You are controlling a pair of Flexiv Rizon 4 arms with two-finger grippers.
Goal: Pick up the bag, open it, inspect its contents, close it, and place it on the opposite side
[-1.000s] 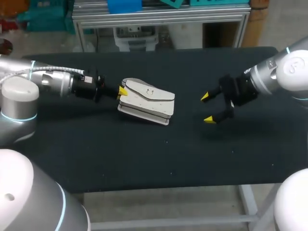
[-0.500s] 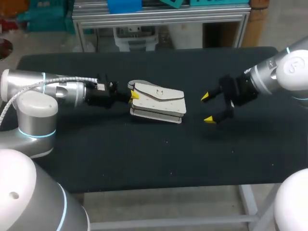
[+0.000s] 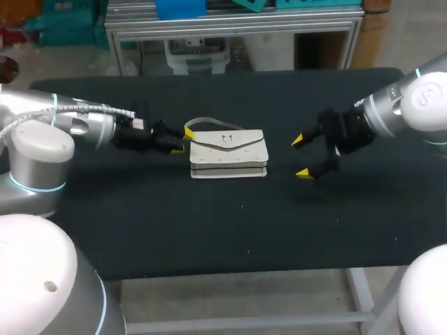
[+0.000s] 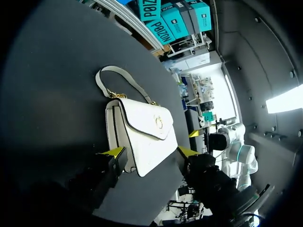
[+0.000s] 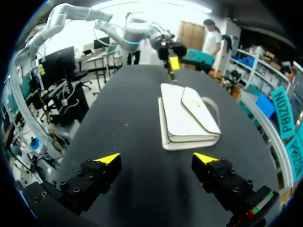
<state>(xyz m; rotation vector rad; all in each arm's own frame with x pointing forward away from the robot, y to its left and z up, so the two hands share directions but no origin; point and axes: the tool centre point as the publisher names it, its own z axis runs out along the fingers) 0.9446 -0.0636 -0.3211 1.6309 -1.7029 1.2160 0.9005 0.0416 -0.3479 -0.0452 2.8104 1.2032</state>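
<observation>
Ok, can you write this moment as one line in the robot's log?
bag: flat on table, flap shut | left claw: at bag's end | right claw: open, away from bag

One white bag lay on the single counter, with one strap, one flap and one metal clasp. Two tools were there, the left tool at the bag's nine o'clock and the right tool at its three o'clock. Each bore two yellow tips, four in all.
</observation>
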